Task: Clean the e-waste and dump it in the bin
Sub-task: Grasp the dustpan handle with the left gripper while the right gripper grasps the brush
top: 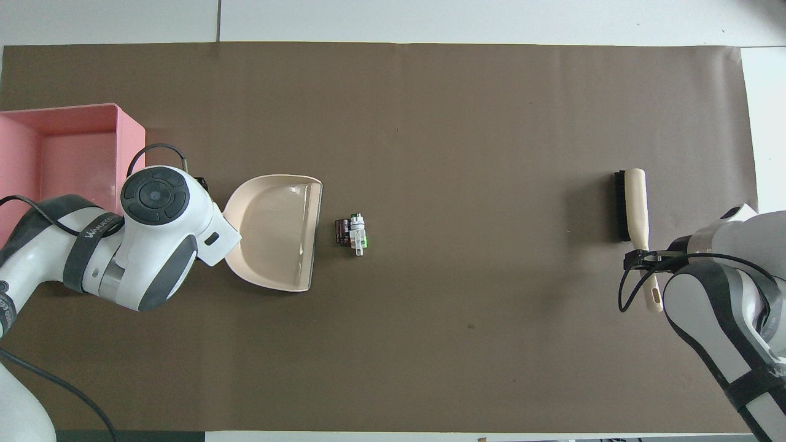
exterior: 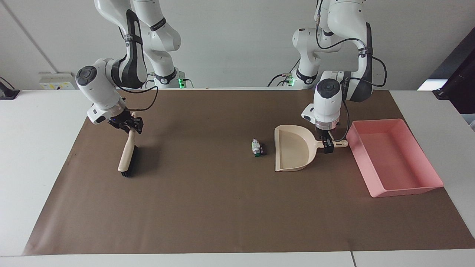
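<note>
The e-waste (exterior: 257,147) lies mid-mat: a white bit with a green end (top: 357,234) touching a small black block (top: 341,232). The beige dustpan (exterior: 293,152) lies beside it toward the left arm's end, its mouth facing the bits; it also shows in the overhead view (top: 276,233). My left gripper (exterior: 327,144) is down at the dustpan's handle, close to the pan, open and astride it. The pink bin (exterior: 408,191) sits past the handle's end and is empty. My right gripper (exterior: 128,124) is at the upper end of the brush's handle.
The beige brush (exterior: 127,157) with black bristles lies on the brown mat toward the right arm's end; it also shows in the overhead view (top: 632,202). The bin's wall (top: 132,147) stands close to my left arm's wrist.
</note>
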